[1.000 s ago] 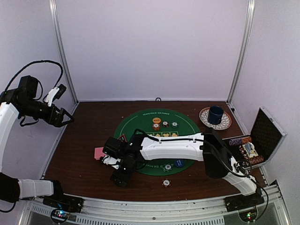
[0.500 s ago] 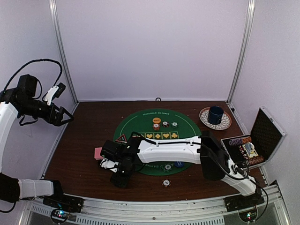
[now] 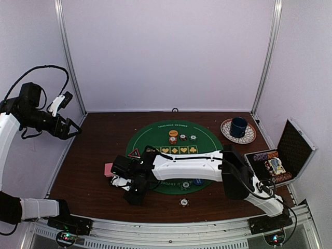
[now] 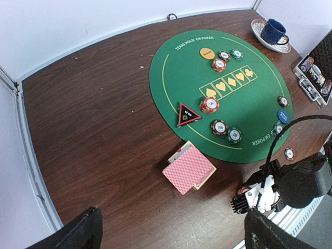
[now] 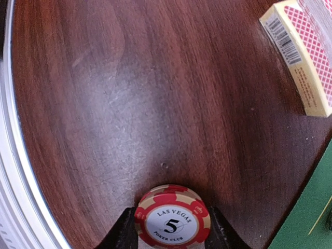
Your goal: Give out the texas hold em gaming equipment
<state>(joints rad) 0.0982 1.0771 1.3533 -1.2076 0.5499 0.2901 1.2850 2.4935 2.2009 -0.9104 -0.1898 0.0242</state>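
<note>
My right gripper [image 5: 173, 228] is shut on a red striped "5" poker chip [image 5: 173, 220] and holds it low over the wooden table, left of the green mat [image 3: 155, 136]. It is hidden in the top view [image 3: 133, 194]. The pink-backed cards [image 4: 189, 167] lie on the wood just beyond it. A red-edged triangle marker [image 4: 187, 114], an orange button [image 4: 207, 53], a blue button [image 4: 283, 116] and several chips [image 4: 219, 127] lie on the mat. One chip [image 3: 183, 202] lies on the wood in front. My left gripper [image 4: 174, 238] is open, empty and raised at the far left.
A blue mug on a patterned plate [image 3: 238, 127] stands at the back right. An open silver-edged black case [image 3: 280, 158] with chips sits at the right edge. The metal frame rail [image 5: 15, 155] runs close to the held chip. Walls enclose the table.
My right arm has hardly moved, but its gripper has closed on the chip. The left arm has not moved.
</note>
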